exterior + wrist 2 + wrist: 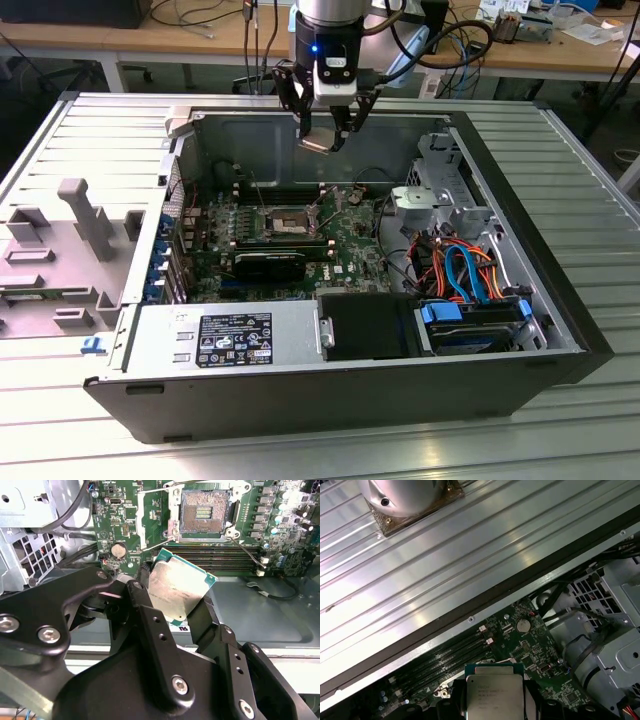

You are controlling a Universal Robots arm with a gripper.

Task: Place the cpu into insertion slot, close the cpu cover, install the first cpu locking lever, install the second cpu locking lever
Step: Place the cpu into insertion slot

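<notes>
Exterior view: an open computer case (560, 300) lies on its side on a ridged metal table (580, 160), and the arm comes down into the picture at 12 o'clock.
Gripper: the gripper (322, 140) hangs above the back edge of the case, clamped narrowly on the cpu (318, 145).
Grip detail: in the second wrist view two black fingers (137, 592) pinch opposite edges of the cpu (177, 587), whose dull silver top is tilted and faces the camera.
Cpu: held in the air, clear of the board; in the first wrist view the cpu (494, 695) hangs over the green motherboard (530, 650).
Insertion slot: the insertion slot (285, 222) is bare and uncovered, at about 7 o'clock from the gripper in the exterior view; in the second wrist view its dark gold-tinted centre (202, 512) shows beyond the chip.
Levers: a thin wire lever (247, 547) angles out from a corner of the socket.
Memory slots: long black memory slots (215, 555) run between the socket and the held chip.
Cables: blue and orange cables (465, 270) bunch at 4 o'clock from the socket.
Power supply: a grey power supply box (220, 335) sits at 7 o'clock from the socket.
</notes>
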